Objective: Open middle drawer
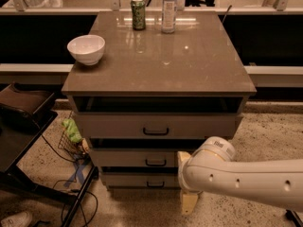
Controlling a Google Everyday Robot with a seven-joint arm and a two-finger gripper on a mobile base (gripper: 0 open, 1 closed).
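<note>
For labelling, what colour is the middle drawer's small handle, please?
Black handle, camera view; cream claw beside bottom drawer.

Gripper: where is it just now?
In the camera view, the gripper is low and right of centre, by the right end of the middle drawer.

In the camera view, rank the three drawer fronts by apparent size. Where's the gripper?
1. Top drawer, widest and tallest.
2. Middle drawer.
3. Bottom drawer, smallest, though it sits farthest from the camera and the arm hides its right end.
The gripper is beside the two lower drawers' right ends.
</note>
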